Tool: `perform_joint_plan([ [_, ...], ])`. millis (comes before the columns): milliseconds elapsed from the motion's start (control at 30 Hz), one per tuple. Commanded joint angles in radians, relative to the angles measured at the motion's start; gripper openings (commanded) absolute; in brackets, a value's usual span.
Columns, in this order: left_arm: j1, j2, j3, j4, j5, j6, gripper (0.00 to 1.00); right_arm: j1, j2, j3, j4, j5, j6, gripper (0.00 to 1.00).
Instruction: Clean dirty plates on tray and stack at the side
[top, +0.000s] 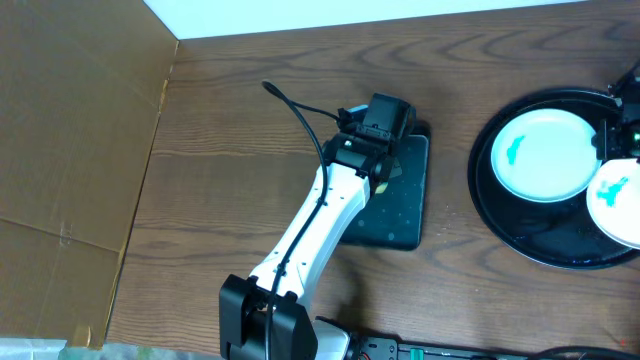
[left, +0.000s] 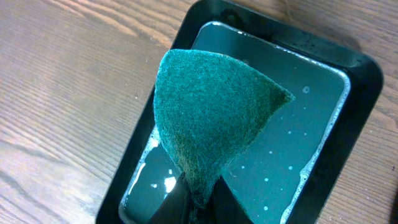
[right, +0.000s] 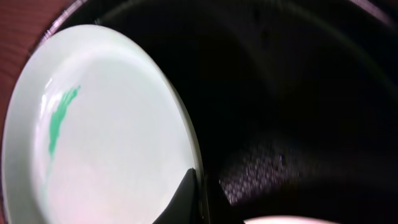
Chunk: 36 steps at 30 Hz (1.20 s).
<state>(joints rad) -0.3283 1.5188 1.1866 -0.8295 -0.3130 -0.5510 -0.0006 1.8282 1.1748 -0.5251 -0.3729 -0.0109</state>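
**Sponge gripped over the water tray, plate rim pinched**

Our left jaws are closed on the narrow tip of the green sponge (left: 211, 118), which fans out ahead of them above the small rectangular tray (left: 357, 81) of water. Our right jaws pinch the rim of a smeared plate (right: 106, 143). It spreads away to their left, and the round black tray (right: 298, 93) lies beneath and to their right. A second smeared plate (top: 613, 195) sits just beside these jaws on that tray, on the tabletop (top: 240, 140).

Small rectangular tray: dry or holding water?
Holding liquid: the small rectangular black tray shows a glossy, bubble-edged pool beneath the green sponge.
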Motion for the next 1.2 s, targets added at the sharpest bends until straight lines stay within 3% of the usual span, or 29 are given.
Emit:
perform_joint_plan([
  [0, 0.003, -0.003, -0.005, 0.009, -0.013, -0.031, 0.07, 0.020, 0.008, -0.015, -0.006, -0.039, -0.019, 0.01],
  [167, 0.003, -0.003, -0.005, 0.024, -0.013, -0.031, 0.07, 0.076, 0.008, -0.050, -0.006, -0.077, -0.153, 0.01],
  [433, 0.003, -0.003, -0.005, 0.024, -0.013, -0.031, 0.07, 0.112, 0.009, -0.101, 0.035, 0.093, -0.163, 0.02],
  [500, 0.003, -0.003, -0.005, 0.024, -0.013, -0.031, 0.07, 0.105, 0.009, -0.102, 0.040, 0.101, -0.163, 0.13],
  [733, 0.003, -0.003, -0.005, 0.024, -0.013, -0.031, 0.07, 0.103, 0.009, -0.103, 0.066, 0.098, -0.162, 0.24],
  [800, 0.003, -0.003, -0.005, 0.024, -0.012, -0.031, 0.07, 0.104, 0.009, -0.104, 0.065, 0.094, -0.163, 0.34],
  [967, 0.003, 0.008, -0.005, 0.036, 0.034, -0.030, 0.07, 0.110, 0.009, -0.117, 0.065, 0.065, -0.162, 0.24],
  [1167, 0.003, 0.061, -0.005, 0.041, 0.066, -0.030, 0.07, 0.113, 0.009, -0.143, 0.063, 0.035, -0.162, 0.30],
])
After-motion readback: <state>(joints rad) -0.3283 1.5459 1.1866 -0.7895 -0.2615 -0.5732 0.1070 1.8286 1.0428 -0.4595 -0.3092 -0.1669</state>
